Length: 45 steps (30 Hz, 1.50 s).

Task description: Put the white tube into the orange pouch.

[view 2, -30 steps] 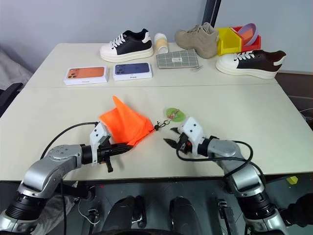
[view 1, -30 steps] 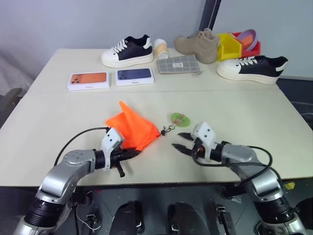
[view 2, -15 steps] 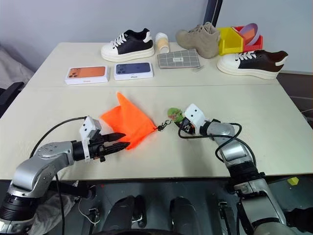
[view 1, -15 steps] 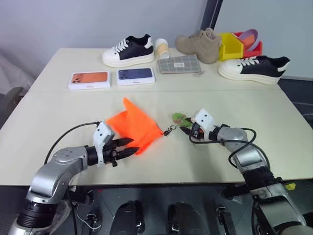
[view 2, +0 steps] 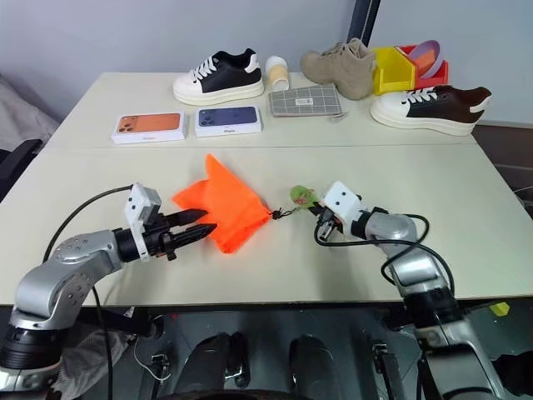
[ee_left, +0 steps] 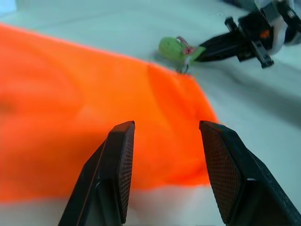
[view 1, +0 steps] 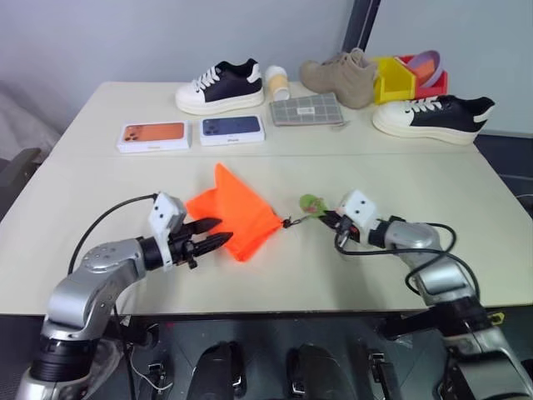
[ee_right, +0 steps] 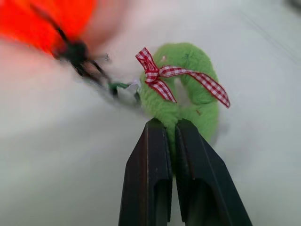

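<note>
Cream tabletop (view 1: pixel 100 187), grey wall behind. Orange pouch (view 1: pixel 237 218) mid-tabletop; left pincer (view 1: pixel 210 234) apart beside it, right pincer (ee_right: pixel 170 141) clamped on green tag (ee_right: pixel 188 89).

The orange pouch (view 1: pixel 236 218) is thin, matt cloth with soft folds. Its green tag (ee_right: pixel 188 89) looks fuzzy like felt, with a red checked cloth ribbon (ee_right: pixel 164 75). The table (view 1: pixel 100 200) is smooth and matt. The left gripper's fingers (ee_left: pixel 120 165) are black with rough, dotted pads.

Silver-grey metal arms, rounded joints. White boxy wrist blocks. Left gripper (view 1: pixel 215 234), right gripper (view 1: pixel 323 219): slim black fingers (ee_left: pixel 118 174), cross-hatched inner pads. Black cables loop along both forearms.
</note>
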Motion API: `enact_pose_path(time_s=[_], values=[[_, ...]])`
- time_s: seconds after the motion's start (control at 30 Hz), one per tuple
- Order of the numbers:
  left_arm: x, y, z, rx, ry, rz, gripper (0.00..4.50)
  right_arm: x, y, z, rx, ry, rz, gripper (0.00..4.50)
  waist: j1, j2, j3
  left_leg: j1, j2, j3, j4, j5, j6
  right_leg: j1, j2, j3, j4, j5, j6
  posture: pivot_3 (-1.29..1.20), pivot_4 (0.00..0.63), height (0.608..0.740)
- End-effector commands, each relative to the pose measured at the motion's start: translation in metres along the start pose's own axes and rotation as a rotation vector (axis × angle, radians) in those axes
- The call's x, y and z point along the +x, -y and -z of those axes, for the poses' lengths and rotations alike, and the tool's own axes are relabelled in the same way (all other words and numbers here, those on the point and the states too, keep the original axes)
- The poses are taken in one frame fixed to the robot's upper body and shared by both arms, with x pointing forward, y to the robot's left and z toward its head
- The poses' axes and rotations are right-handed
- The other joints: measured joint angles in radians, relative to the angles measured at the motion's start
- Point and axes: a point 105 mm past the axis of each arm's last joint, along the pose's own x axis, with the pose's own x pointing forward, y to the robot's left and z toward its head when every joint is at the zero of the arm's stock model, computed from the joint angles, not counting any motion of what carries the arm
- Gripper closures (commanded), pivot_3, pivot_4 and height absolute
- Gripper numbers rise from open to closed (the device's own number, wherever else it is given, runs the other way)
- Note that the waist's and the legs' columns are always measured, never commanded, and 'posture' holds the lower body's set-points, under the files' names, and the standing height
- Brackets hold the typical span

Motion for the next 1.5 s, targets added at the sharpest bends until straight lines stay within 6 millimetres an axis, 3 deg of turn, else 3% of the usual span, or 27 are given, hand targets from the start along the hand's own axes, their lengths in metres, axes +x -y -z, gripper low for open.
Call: enact_pose_path(time_s=[0.03,0.1,0.2,0.63,1.17,1.33,1.5], values=[[0.015,0.006,-0.015,-0.004,0.064,0.099,1.92,-0.025,0.005,-0.044,0.0,0.153,0.056,4.47,0.001,0.0,0.0,0.0,0.0,0.0,0.0,0.0,0.001,0.0,0.0,0.0,0.0,0.001,0.001,0.0,0.15,0.74],[0.025,0.007,-0.02,-0.009,0.071,0.157,1.35,-0.032,0.004,-0.051,0.006,0.17,0.074,4.5,0.002,0.0,0.0,0.0,0.0,0.0,0.0,-0.002,0.003,0.001,0.001,0.0,0.0,0.001,0.001,0.0,0.15,0.74],[0.041,0.003,-0.025,0.03,0.067,0.198,0.06,-0.037,0.001,-0.058,0.02,0.193,0.092,4.5,0.001,0.0,0.0,0.0,0.0,-0.001,0.001,-0.002,0.004,0.001,0.001,0.0,0.0,0.001,0.001,0.0,0.15,0.74],[0.102,0.004,-0.02,0.163,-0.018,0.441,0.06,-0.035,-0.014,-0.064,0.061,0.241,0.076,4.5,0.002,-0.001,0.0,-0.001,0.0,-0.001,0.002,-0.001,0.007,0.0,0.002,-0.001,0.0,0.001,0.002,0.0,0.15,0.74],[0.112,-0.006,-0.01,0.157,-0.156,0.562,0.06,-0.019,-0.018,-0.057,-0.049,0.213,0.038,4.5,0.001,-0.001,0.0,-0.003,0.0,-0.001,0.004,-0.002,0.008,-0.001,0.003,-0.002,0.0,0.001,0.003,0.0,0.15,0.74],[0.115,-0.009,-0.014,0.178,-0.133,0.54,0.06,-0.022,0.007,-0.048,-0.069,0.164,0.172,4.5,0.0,-0.001,0.0,-0.003,0.0,-0.001,0.004,-0.002,0.008,-0.001,0.003,-0.002,0.0,0.001,0.003,0.0,0.15,0.74],[0.116,-0.011,-0.015,0.179,-0.105,0.506,0.06,-0.027,0.018,-0.039,-0.066,0.126,0.23,4.5,0.0,-0.001,0.0,-0.004,0.0,-0.001,0.004,-0.002,0.008,-0.002,0.003,-0.002,0.001,0.001,0.004,0.0,0.15,0.74]])
